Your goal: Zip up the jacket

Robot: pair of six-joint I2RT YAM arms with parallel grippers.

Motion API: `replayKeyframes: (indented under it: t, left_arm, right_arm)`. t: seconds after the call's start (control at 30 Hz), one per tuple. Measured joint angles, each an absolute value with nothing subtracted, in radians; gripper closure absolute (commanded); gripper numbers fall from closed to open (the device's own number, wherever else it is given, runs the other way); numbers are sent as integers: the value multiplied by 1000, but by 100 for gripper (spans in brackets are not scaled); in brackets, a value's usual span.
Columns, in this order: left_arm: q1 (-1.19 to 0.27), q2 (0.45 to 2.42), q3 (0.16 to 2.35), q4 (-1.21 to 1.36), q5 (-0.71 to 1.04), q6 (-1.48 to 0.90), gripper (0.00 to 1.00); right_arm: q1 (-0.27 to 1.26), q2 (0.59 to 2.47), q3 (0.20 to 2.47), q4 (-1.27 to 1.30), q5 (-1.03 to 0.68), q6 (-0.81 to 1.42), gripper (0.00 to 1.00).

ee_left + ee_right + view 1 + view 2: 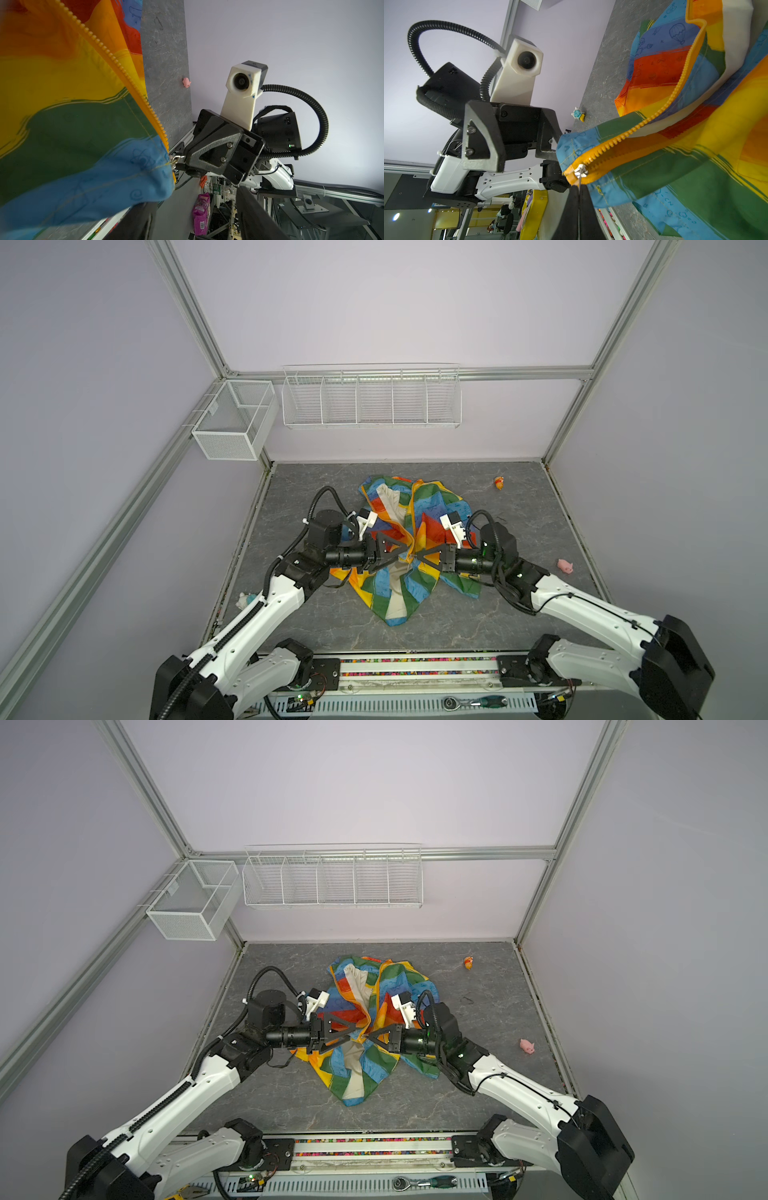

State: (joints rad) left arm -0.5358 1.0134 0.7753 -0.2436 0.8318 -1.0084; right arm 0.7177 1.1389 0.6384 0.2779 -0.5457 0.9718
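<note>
The right pincer [579, 190] pinches the zipper pull [581, 170] at the bottom of the jacket [399, 593]. The left pincer [197, 199] is wide open. Most of the zipper [675, 95] is not zipped yet.

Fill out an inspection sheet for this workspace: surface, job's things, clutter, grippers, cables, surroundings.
Surface: grey stone-look table; no spills seen.
Job's things: striped jacket crumpled mid-table, zipper open along most of its length, zipper pull at the hem end.
Clutter: pink toy pig, orange toy, small teal and white toy beside the left arm.
Grippers: left gripper open at the hem; right gripper shut on the zipper pull.
Cables: left wrist hose and right wrist hose arch upward; no snag seen.
Surroundings: wire baskets on the back wall, mesh basket on the left frame, hand tools on the front ledge.
</note>
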Motion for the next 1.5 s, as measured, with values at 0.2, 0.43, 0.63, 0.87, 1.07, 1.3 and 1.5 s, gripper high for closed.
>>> replayKeyframes:
  t: [0.2, 0.43, 0.63, 0.87, 1.07, 1.3, 1.5]
  left_arm:
    - [-536, 935, 737, -290, 773, -1058, 19]
    - [-548, 910, 641, -179, 721, -1199, 20]
    - [-613, 960, 633, -65, 667, -1271, 25]
    - [-660, 1018, 632, 14, 622, -1302, 29]
    - [-660, 1019, 632, 39, 583, -1307, 44]
    - [-664, 1028, 630, 70, 561, -1308, 61]
    - [-663, 1034, 628, 63, 548, -1300, 82]
  right_arm:
    - [722, 1170, 640, 284, -546, 972, 94]
    - [725, 1171, 640, 289, -546, 972, 94]
    - [730, 1171, 640, 289, -545, 972, 94]
    - [736, 1171, 642, 289, -545, 972, 94]
    - [736, 1171, 643, 290, -546, 973, 94]
    - [740, 1171, 643, 297, -546, 976, 94]
    - [741, 1171, 643, 302, -546, 982, 94]
